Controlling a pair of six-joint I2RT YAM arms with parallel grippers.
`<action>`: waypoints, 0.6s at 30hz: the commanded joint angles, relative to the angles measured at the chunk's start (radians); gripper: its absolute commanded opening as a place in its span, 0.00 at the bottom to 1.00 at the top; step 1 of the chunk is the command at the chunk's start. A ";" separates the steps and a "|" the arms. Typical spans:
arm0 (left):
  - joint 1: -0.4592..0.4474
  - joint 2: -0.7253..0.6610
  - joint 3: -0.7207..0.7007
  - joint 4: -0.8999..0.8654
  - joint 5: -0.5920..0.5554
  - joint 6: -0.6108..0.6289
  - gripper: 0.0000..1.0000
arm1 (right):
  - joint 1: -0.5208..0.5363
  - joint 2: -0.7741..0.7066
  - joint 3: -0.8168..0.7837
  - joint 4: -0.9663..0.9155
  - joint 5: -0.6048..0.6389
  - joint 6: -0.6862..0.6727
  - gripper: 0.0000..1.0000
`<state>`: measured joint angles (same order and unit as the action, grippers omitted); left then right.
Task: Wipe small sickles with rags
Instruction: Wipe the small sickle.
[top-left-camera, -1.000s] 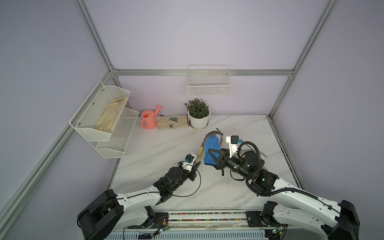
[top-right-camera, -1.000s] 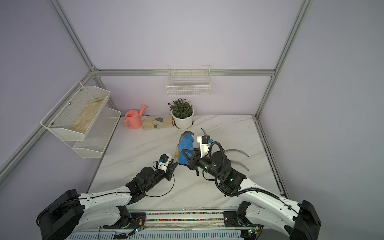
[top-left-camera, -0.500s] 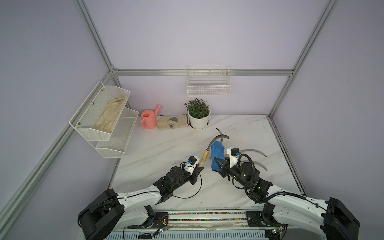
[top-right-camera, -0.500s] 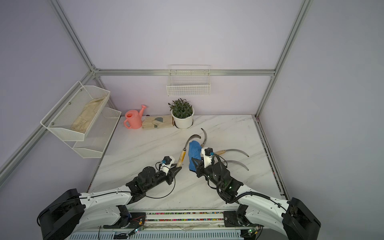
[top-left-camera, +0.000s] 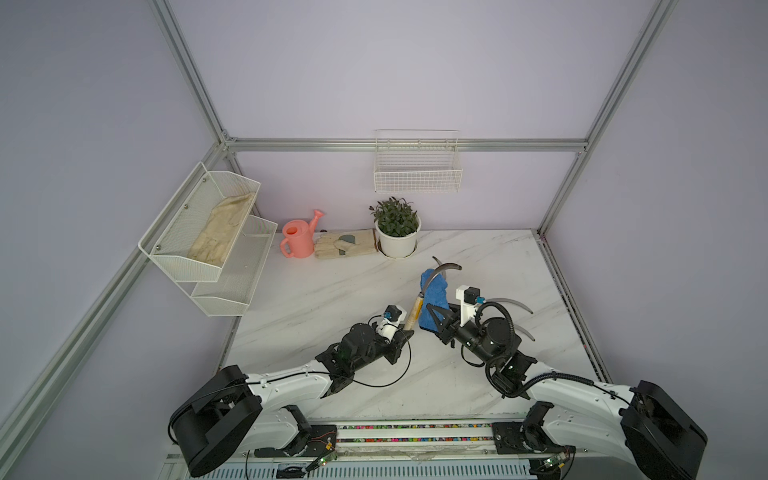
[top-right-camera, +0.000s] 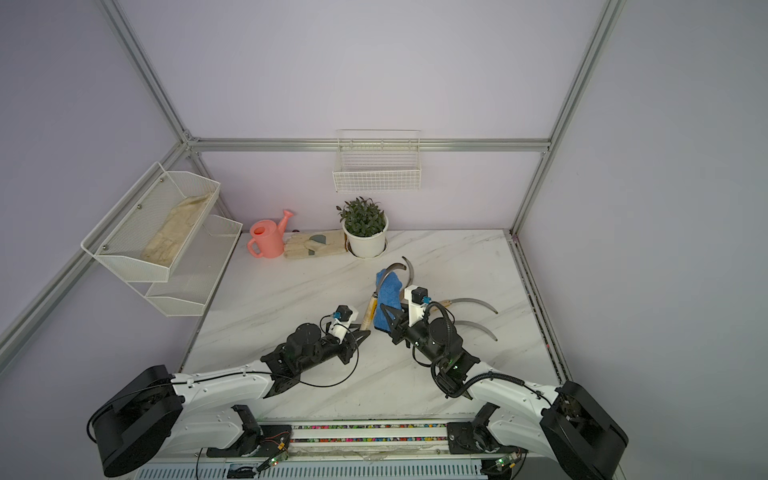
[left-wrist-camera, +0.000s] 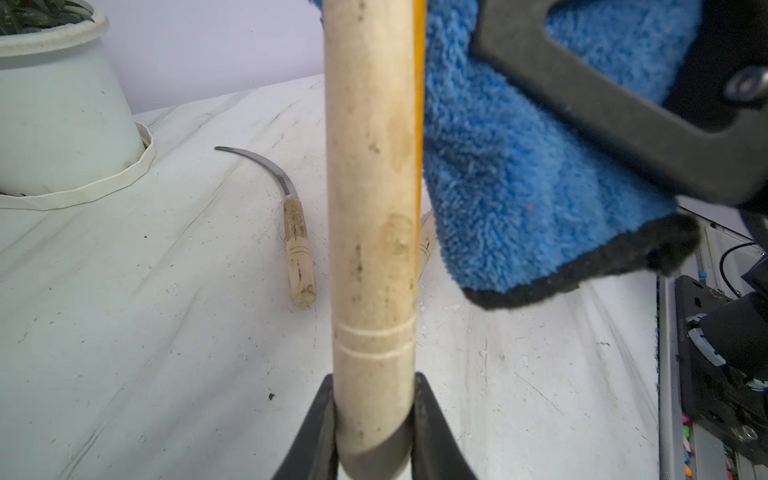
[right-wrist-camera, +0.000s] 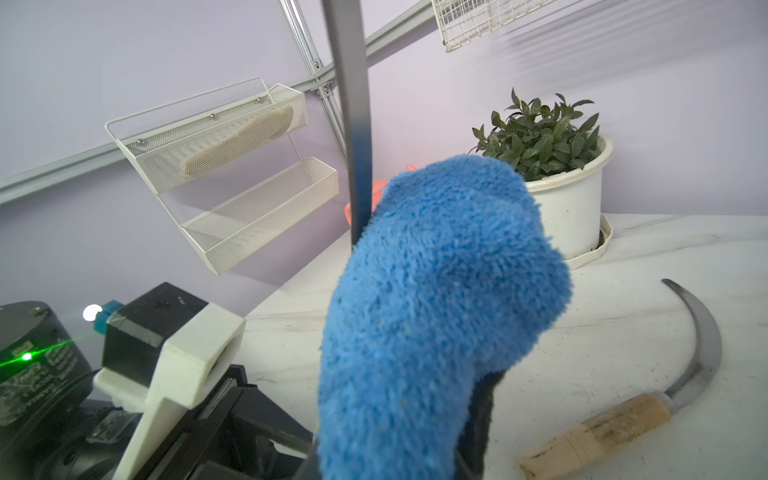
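My left gripper (top-left-camera: 405, 329) (left-wrist-camera: 374, 378) is shut on the butt end of one small sickle's pale wooden handle (top-left-camera: 415, 309) (left-wrist-camera: 374, 208), holding it upright. Its dark curved blade (top-left-camera: 442, 268) (right-wrist-camera: 351, 104) rises past the rag. The rag (top-left-camera: 433, 297) (top-right-camera: 388, 297) (right-wrist-camera: 436, 311) is blue and fluffy with black trim. It presses against the lower blade, and my right gripper (top-left-camera: 436, 320) (right-wrist-camera: 390, 465) is shut on it with the jaws hidden by the cloth. Three more sickles lie on the table (top-left-camera: 509, 301) (top-left-camera: 524, 332) (left-wrist-camera: 297, 241).
A white plant pot (top-left-camera: 397, 245), a beige glove (top-left-camera: 345, 245) and a pink watering can (top-left-camera: 297, 241) stand along the back wall. A two-tier mesh rack (top-left-camera: 208, 232) hangs on the left wall, and a wire basket (top-left-camera: 417, 174) hangs on the back wall.
Half a second ago the right arm was drawn back toward the front with the rag lower. It has now reached forward again, with the rag higher against the blade. The left gripper keeps its hold.
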<state>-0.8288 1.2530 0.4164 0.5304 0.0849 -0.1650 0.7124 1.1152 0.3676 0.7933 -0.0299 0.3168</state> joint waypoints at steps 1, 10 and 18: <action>-0.007 0.001 0.041 0.002 0.073 0.013 0.00 | -0.062 0.026 0.006 0.146 -0.092 0.034 0.00; -0.006 0.022 0.056 -0.001 0.102 0.012 0.00 | -0.121 0.113 0.020 0.232 -0.182 0.076 0.00; 0.007 0.046 0.067 -0.008 0.083 0.010 0.00 | -0.144 0.105 -0.002 0.293 -0.242 0.140 0.00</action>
<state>-0.8303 1.2896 0.4255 0.4938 0.1577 -0.1638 0.5774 1.2465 0.3676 0.9806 -0.2226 0.4248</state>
